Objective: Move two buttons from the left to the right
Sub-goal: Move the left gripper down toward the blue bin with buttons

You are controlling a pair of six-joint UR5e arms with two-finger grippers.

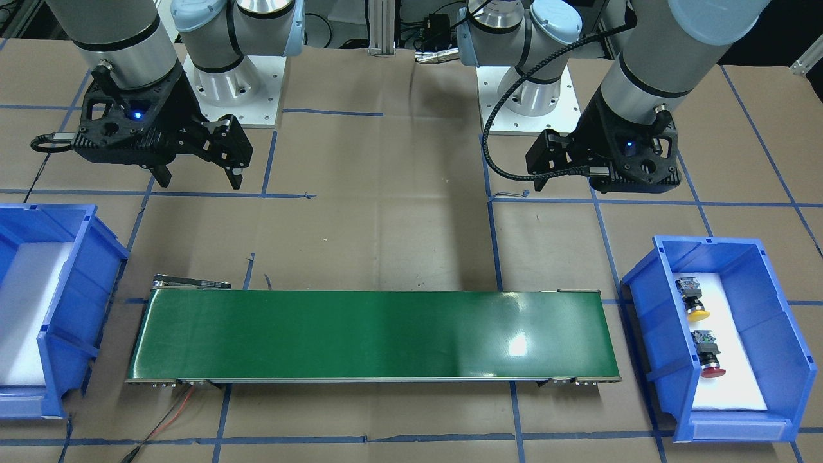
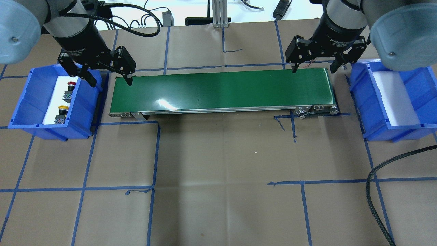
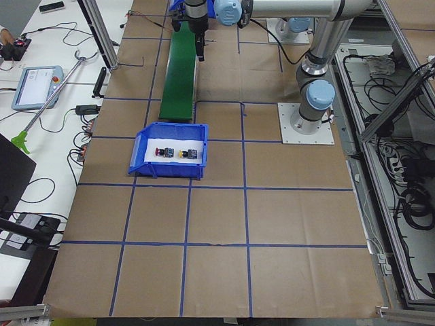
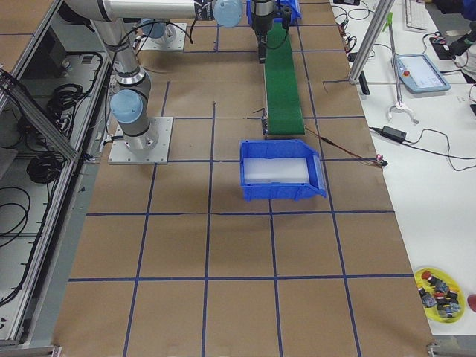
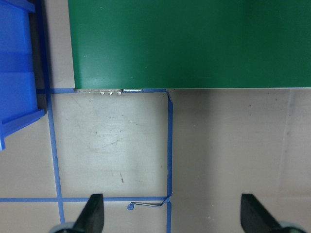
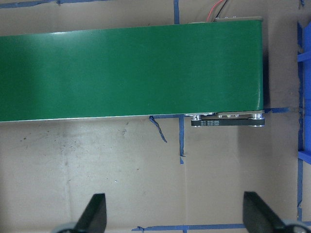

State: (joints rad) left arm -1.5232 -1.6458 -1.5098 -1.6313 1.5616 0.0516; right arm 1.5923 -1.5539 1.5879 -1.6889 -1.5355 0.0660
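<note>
Left hand (image 2: pixel 111 81), from overhead: spread wide and holding nothing, it hangs over the gap between the left bin (image 2: pixel 24 102) and the green belt (image 2: pixel 222 90). Right hand (image 2: pixel 313 69) is just as open and empty at the belt's other end, beside the right bin (image 2: pixel 425 92), which shows only a white liner.

Front view: I see the yellow button (image 1: pixel 697 314) and red button (image 1: pixel 712 370) lying side by side in the left bin.

Wrist views: fingers apart, only belt and tabletop (image 5: pixel 228 145) beneath.

I judge nothing delivered yet; both buttons are left to move.
</note>
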